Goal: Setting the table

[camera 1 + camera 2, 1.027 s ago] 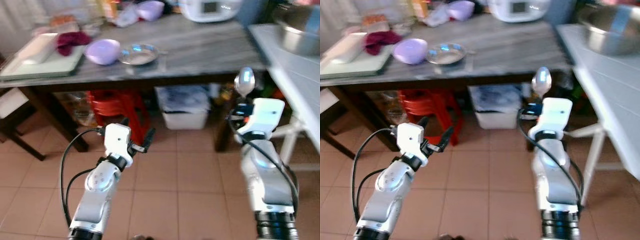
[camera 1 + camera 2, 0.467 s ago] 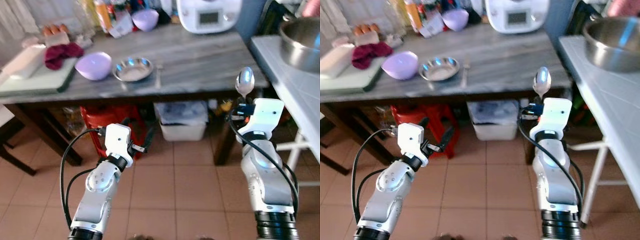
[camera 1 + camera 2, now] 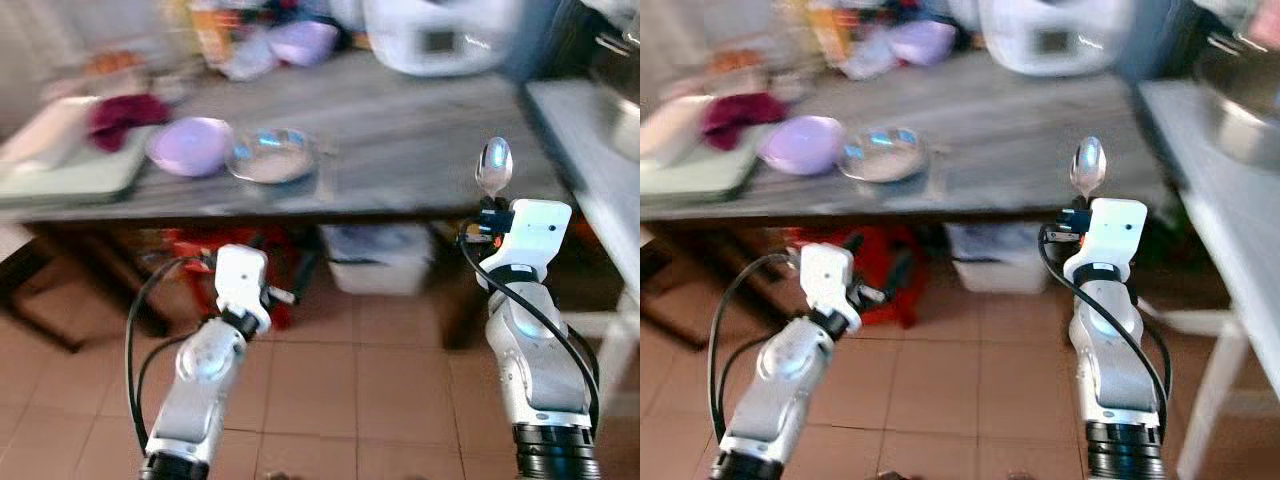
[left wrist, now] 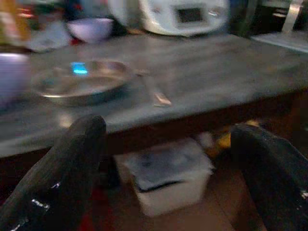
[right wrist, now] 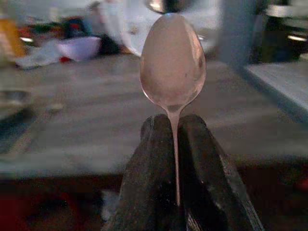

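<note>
Far left on the grey table [image 3: 420,130]: a pale tray [image 3: 60,150] with a dark red cloth [image 3: 125,110] on it, running out past the table's left end and smeared by blur. Next along, a lilac bowl [image 3: 190,145] just beside a shallow metal dish [image 3: 270,155], both set back a little from the front edge, with a thin piece of cutlery [image 4: 154,91] lying just beside the dish, too blurred to tell which kind. Behind them, a clutter of bottles and a second lilac bowl [image 3: 300,40], hard to make out. Broad bare stretch of tabletop from the dish across to the right end. Under the table, a red stool [image 3: 240,265] and a white bin [image 3: 385,262] on the tiled floor [image 3: 330,390]. Left gripper [image 4: 168,168] held low in front of the table edge, fingers spread wide apart and holding nothing. White appliance [image 3: 440,35] at the back, cut off by the top of the frame. Right gripper [image 5: 175,159] raised near the table's front right corner, fingers pressed together on the handle of a spoon [image 5: 172,60], which points level forward with its shiny oval bowl foremost; most of the handle hidden between the fingers. Far right, a white counter [image 3: 1230,180] carrying a big metal basin [image 3: 1240,95], both cut off by the frame edge, with a narrow gap between counter and table.
</note>
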Tool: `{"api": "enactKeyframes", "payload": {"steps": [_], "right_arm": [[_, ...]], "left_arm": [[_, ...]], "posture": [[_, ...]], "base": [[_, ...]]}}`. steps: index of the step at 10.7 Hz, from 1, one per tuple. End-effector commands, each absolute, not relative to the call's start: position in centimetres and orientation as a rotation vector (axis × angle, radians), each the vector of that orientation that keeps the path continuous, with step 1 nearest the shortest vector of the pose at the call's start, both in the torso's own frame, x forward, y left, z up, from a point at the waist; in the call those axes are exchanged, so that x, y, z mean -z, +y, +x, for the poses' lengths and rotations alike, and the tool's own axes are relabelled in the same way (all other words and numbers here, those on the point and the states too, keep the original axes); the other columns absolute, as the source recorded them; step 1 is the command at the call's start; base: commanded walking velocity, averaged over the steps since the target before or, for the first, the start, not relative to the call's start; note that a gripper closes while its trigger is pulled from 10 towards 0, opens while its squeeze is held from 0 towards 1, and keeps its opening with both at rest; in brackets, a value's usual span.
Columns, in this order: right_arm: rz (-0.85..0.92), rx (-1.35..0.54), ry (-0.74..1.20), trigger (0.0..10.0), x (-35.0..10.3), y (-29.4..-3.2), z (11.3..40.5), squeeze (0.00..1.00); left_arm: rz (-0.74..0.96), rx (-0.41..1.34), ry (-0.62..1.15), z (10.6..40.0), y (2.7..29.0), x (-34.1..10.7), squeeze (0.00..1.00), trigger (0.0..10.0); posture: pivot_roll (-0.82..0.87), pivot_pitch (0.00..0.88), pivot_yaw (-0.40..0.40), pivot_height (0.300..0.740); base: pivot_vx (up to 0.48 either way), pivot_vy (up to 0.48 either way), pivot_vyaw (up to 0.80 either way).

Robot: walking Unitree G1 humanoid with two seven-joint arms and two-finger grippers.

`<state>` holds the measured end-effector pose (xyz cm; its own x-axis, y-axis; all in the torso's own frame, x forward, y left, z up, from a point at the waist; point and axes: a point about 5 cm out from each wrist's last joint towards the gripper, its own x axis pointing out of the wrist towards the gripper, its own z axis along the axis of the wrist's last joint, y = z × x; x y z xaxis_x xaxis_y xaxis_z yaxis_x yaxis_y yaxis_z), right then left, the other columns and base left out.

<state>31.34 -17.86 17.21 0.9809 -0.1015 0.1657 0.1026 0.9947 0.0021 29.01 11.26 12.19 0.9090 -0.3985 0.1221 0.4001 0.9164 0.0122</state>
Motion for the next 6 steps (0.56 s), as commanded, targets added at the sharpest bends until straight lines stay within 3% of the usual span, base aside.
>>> {"api": "enactKeyframes", "payload": {"steps": [1, 6], "right_arm": [[0.003, 0.065, -0.191, 10.0, -17.80, -16.51, 31.54, 0.00], [0.002, 0.067, -0.193, 10.0, -17.86, -16.64, 31.59, 0.00]], "left_arm": [[0.007, 0.380, -0.105, 28.91, 12.50, -11.81, 0.00, 10.0], [0.001, 0.386, -0.103, 28.77, 12.12, -11.68, 0.00, 10.0]], "posture": [[-0.08, 0.135, 0.103, 0.740], [-0.09, 0.136, 0.098, 0.740]], "base": [[0.390, 0.000, 0.00], [0.389, 0.000, 0.00]]}}
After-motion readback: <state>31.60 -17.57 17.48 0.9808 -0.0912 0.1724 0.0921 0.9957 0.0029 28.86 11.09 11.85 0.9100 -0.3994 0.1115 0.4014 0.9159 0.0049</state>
